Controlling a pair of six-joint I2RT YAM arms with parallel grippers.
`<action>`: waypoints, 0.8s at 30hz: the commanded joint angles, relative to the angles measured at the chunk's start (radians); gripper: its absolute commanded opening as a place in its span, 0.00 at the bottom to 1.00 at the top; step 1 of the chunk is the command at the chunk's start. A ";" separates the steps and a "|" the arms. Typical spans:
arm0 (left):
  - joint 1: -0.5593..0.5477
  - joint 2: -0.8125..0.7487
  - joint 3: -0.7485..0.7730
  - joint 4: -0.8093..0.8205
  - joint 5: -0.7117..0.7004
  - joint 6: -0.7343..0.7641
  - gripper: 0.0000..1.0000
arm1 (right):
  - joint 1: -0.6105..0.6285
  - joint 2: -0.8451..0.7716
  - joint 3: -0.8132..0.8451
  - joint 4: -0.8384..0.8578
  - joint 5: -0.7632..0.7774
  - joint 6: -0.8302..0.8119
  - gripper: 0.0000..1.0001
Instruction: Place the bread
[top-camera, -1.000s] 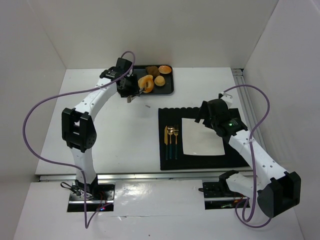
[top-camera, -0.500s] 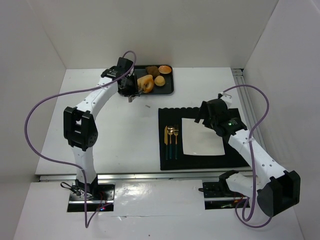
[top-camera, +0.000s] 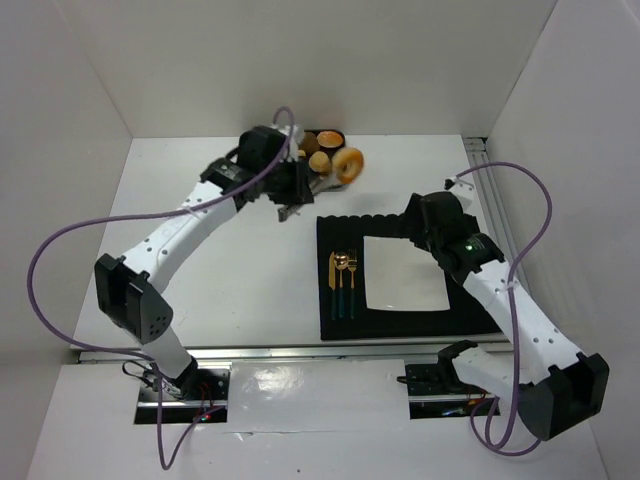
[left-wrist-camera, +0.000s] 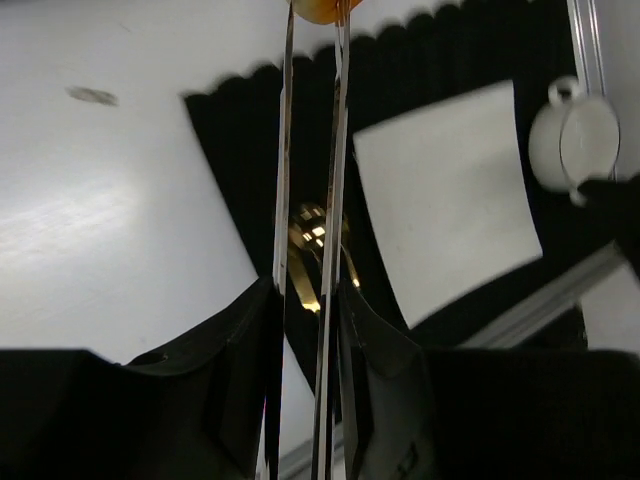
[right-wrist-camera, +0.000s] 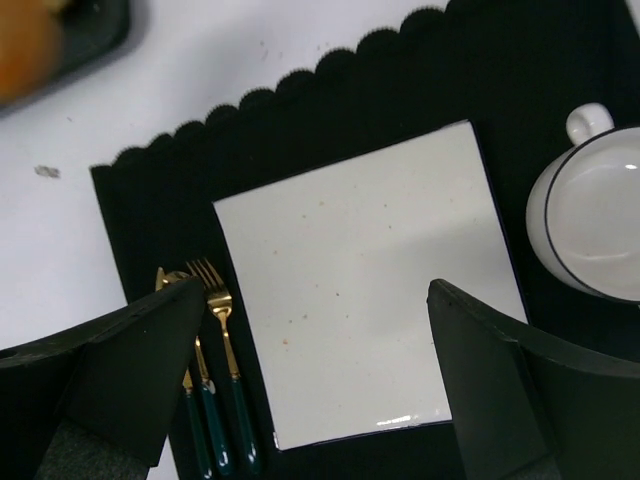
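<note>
Golden bread ring (top-camera: 349, 164) hangs pinched in tongs (left-wrist-camera: 336, 150) held by left jaws.

No legible text, label or number in any view. White plate (top-camera: 405, 272), 4 o'clock on the table (top-camera: 230, 260): no print readable

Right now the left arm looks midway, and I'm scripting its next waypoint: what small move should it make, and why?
Probably carry the bread sideways toward the white plate, at its present height. The left gripper is shut on the tongs, which pinch the bread, and the bread is not yet over the plate. The plate is bare. Mind the open right gripper above it.
</note>
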 joint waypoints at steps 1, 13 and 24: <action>-0.113 -0.004 -0.091 0.070 0.057 0.001 0.00 | -0.006 -0.082 0.075 -0.063 0.073 0.009 1.00; -0.382 0.099 -0.154 0.173 0.111 -0.033 0.00 | -0.006 -0.237 0.208 -0.154 0.180 -0.012 1.00; -0.450 0.207 -0.040 0.127 0.143 -0.042 0.22 | -0.006 -0.219 0.181 -0.174 0.180 -0.003 1.00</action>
